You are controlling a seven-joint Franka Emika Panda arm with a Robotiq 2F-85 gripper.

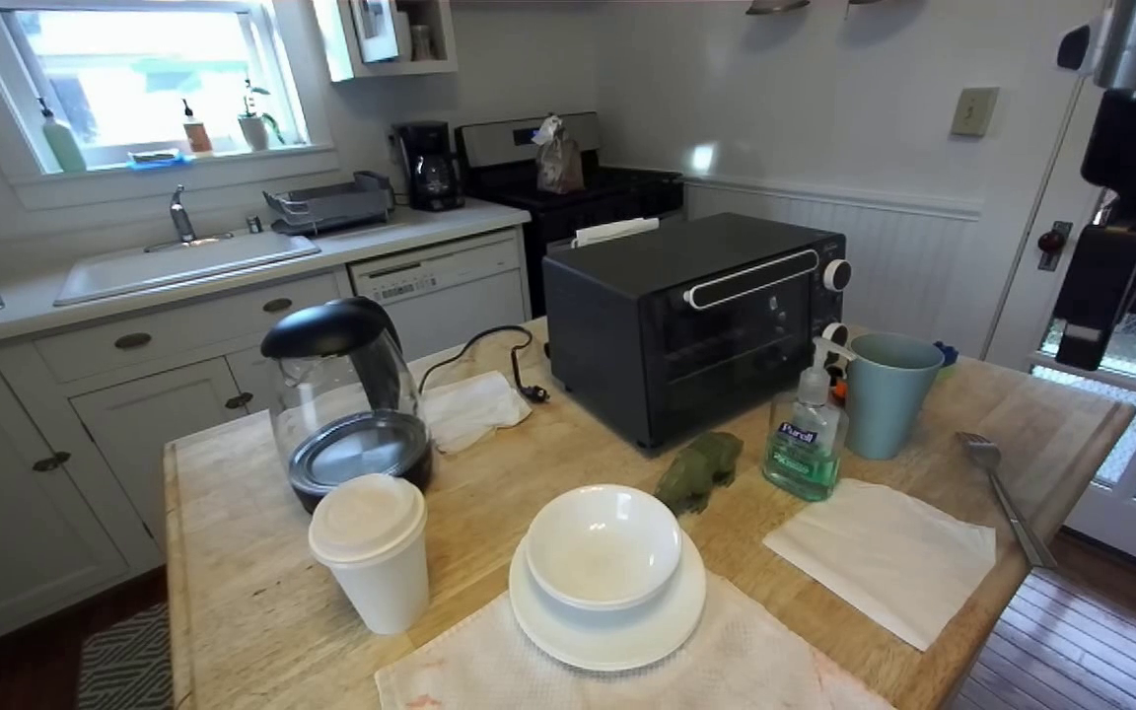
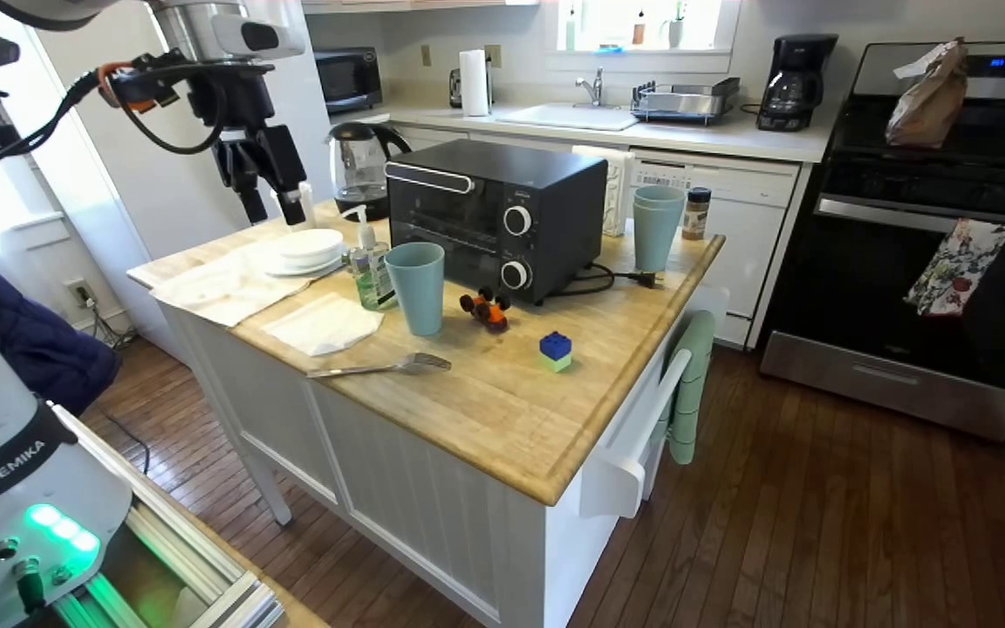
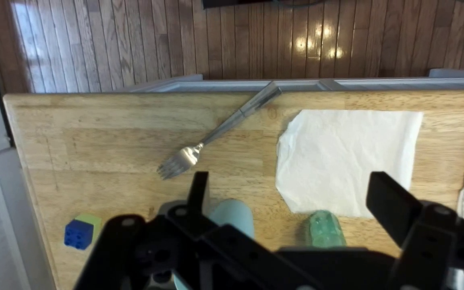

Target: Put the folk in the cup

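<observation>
The metal fork lies flat on the wooden table near an edge, in both exterior views (image 1: pixel 1007 498) (image 2: pixel 385 367) and in the wrist view (image 3: pixel 226 125). Its handle end reaches past the table edge in the wrist view. The teal cup stands upright beside the sanitizer bottle in both exterior views (image 1: pixel 886 399) (image 2: pixel 419 292). In the wrist view the cup (image 3: pixel 235 215) is partly hidden by a finger. My gripper is open and empty, well above the table (image 2: pixel 276 212) (image 3: pixel 290 181). It also shows at the right of an exterior view (image 1: pixel 1096 340).
A sanitizer pump bottle (image 1: pixel 807 444) and a white napkin (image 1: pixel 888 552) are near the cup. A black toaster oven (image 2: pixel 494 218) stands behind. A toy car (image 2: pixel 487 310), a blue-green block (image 2: pixel 556 351) and more teal cups (image 2: pixel 657 231) are around. A white bowl (image 1: pixel 605 545) sits on plates.
</observation>
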